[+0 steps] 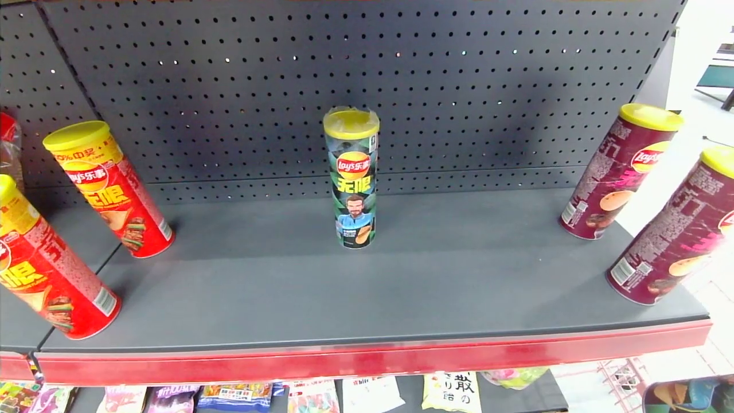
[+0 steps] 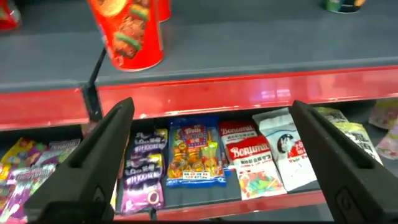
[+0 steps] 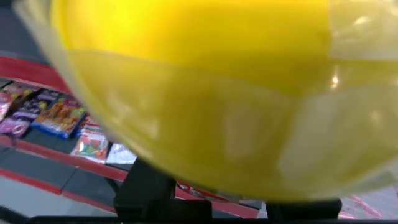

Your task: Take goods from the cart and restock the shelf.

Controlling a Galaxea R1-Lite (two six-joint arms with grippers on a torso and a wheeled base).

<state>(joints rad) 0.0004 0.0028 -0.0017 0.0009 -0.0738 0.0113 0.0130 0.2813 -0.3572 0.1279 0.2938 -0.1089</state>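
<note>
One green chip can (image 1: 350,178) stood on the shelf (image 1: 401,298) (plenty of room left) above the left gripper (image 2: 211,109), spread wide and empty; the right gripper (image 3: 217,208) clasped another yellow-lidded can (image 3: 205,81), not yet shelved.

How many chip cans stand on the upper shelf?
5: two red cans left, one green can centre, two purple cans right. More may hide beyond the edges.

Bright, even light, blown out white past the right end of the shelf (image 1: 401,275), with soft glare on its red front edge (image 1: 373,360). Barrel-distorted in head view, splaying the outer cans (image 1: 622,172). Fully defocused on the yellow lid (image 3: 205,81) in right wrist view.
</note>
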